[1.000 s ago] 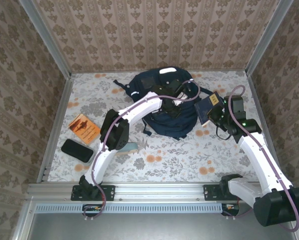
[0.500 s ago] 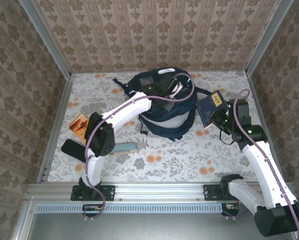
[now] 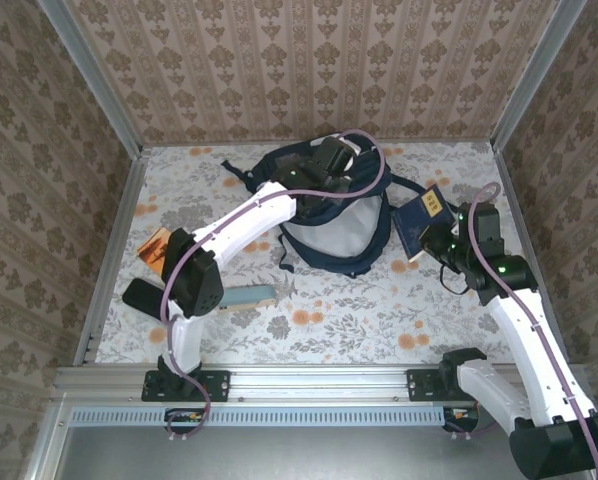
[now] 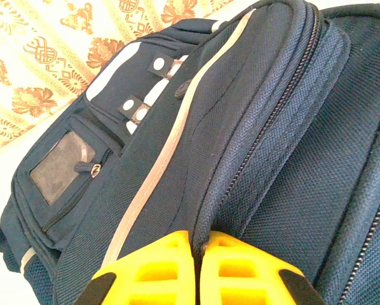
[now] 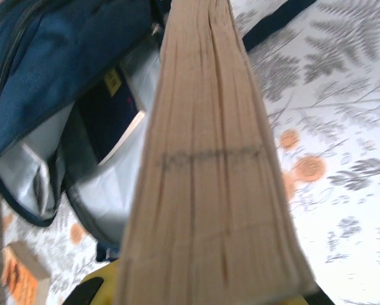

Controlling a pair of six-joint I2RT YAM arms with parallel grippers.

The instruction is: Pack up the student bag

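Note:
The navy student bag (image 3: 319, 250) lies at the back middle of the table, its mouth held open so the pale lining (image 3: 334, 232) shows. My left gripper (image 3: 327, 168) is shut on the bag's zipper edge; in the left wrist view the yellow fingers (image 4: 158, 267) pinch that fold of the bag (image 4: 177, 140). My right gripper (image 3: 441, 238) holds a thick navy-covered book (image 3: 422, 218) upright just right of the bag. The book's page edge (image 5: 209, 159) points toward the right wrist camera. Another navy booklet (image 5: 107, 117) lies inside.
An orange book (image 3: 155, 247) and a black phone (image 3: 144, 297) lie at the left. A teal flat item (image 3: 247, 295) sits beside the left arm. A bag strap (image 3: 241, 172) trails to the back left. Patterned walls enclose the table on three sides.
My left gripper has pulled the bag's upper flap toward the back wall, widening the mouth and exposing more pale lining. The right arm with the book has shifted slightly.

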